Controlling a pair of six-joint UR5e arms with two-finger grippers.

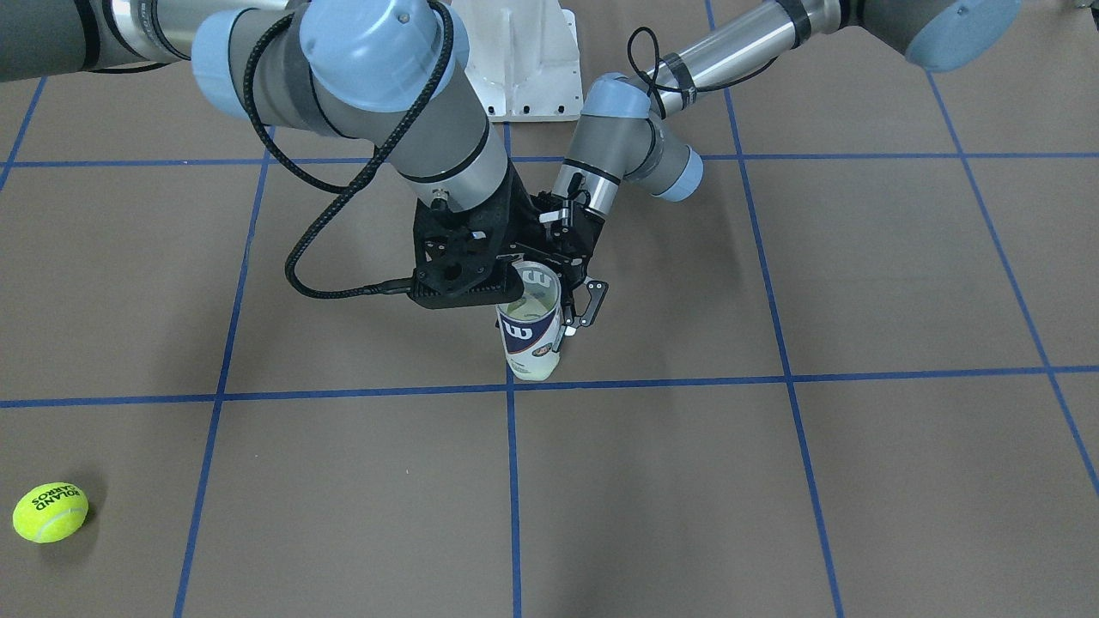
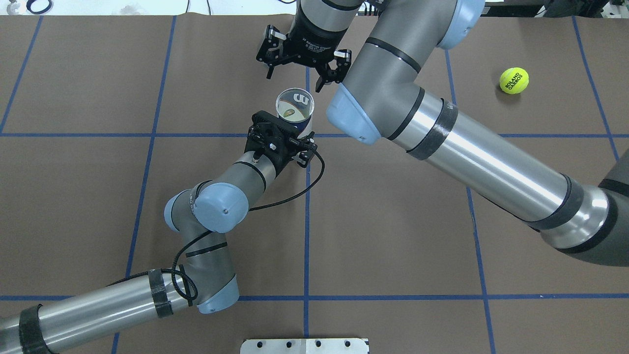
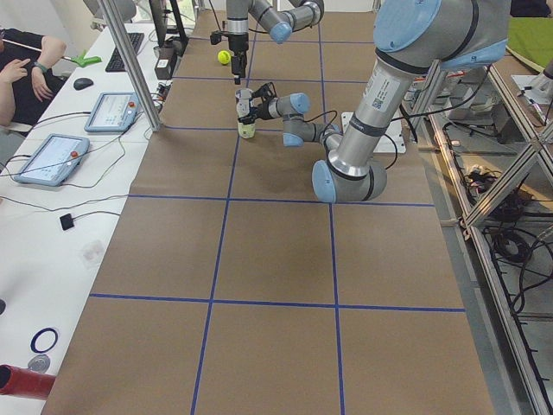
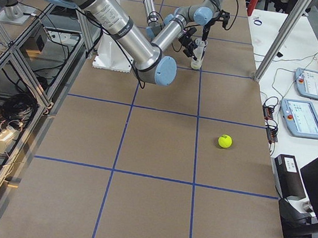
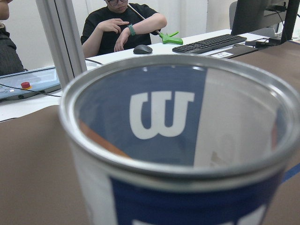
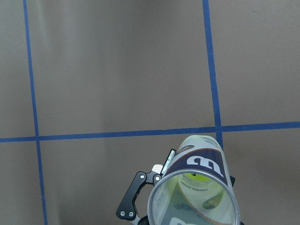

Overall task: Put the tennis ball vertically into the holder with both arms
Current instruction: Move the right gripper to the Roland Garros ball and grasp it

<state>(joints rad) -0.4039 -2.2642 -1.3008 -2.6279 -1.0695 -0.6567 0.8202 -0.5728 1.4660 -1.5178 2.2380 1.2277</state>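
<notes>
The holder point(image 2: 295, 105), a clear tube with a navy-and-white "W" label, stands upright on the brown table. It also shows in the front view point(image 1: 530, 335) and fills the left wrist view point(image 5: 178, 140). My left gripper point(image 2: 299, 136) is shut on its side. In the right wrist view a yellow-green tennis ball point(image 6: 197, 177) lies deep inside the holder point(image 6: 194, 192). My right gripper point(image 2: 294, 82) is open and empty, above and just beyond the tube's mouth. A second tennis ball point(image 2: 514, 80) lies loose on the table far to my right, at the far left in the front view point(image 1: 50, 511).
The white metal base point(image 2: 304, 345) sits at the table's near edge. Blue tape lines point(image 2: 306, 221) cross the brown table. Operators, tablets point(image 3: 50, 158) and a keyboard line the far side of the table.
</notes>
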